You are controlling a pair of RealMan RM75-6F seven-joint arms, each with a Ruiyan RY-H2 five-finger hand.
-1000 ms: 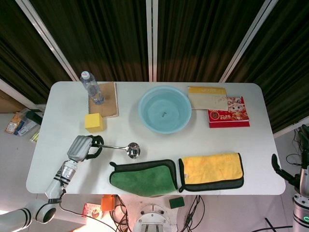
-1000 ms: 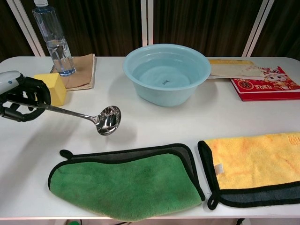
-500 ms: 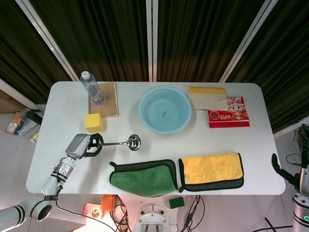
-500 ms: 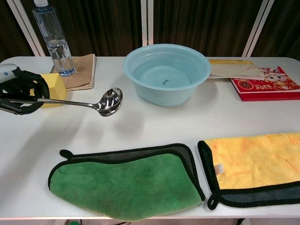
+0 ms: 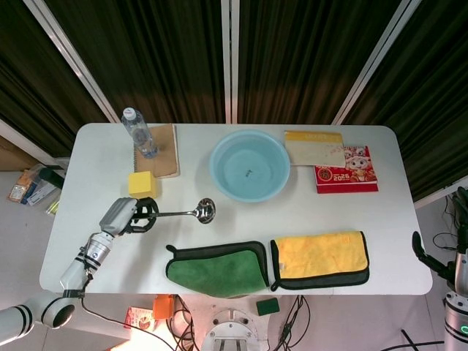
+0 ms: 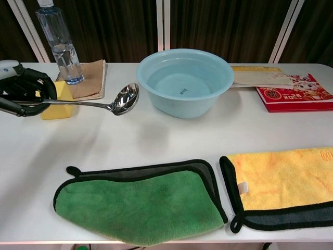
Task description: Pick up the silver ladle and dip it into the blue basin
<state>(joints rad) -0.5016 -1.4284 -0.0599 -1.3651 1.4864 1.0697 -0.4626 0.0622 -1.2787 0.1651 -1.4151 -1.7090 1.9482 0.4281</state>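
My left hand grips the handle end of the silver ladle at the table's left side. The ladle is lifted off the table, roughly level, its bowl pointing right toward the blue basin. The ladle bowl hangs just left of the basin's rim, outside it. The basin stands at the table's back centre and shows a small mark on its bottom. My right hand appears only at the right edge of the head view, off the table, and its fingers are unclear.
A yellow block sits right behind my left hand. A water bottle stands on a brown notebook. Green cloth and yellow cloth lie along the front. A beige book and a red book lie at back right.
My left hand has raised the ladle off the table and carried it back and to the right, so its bowl now hangs close to the basin's left rim.
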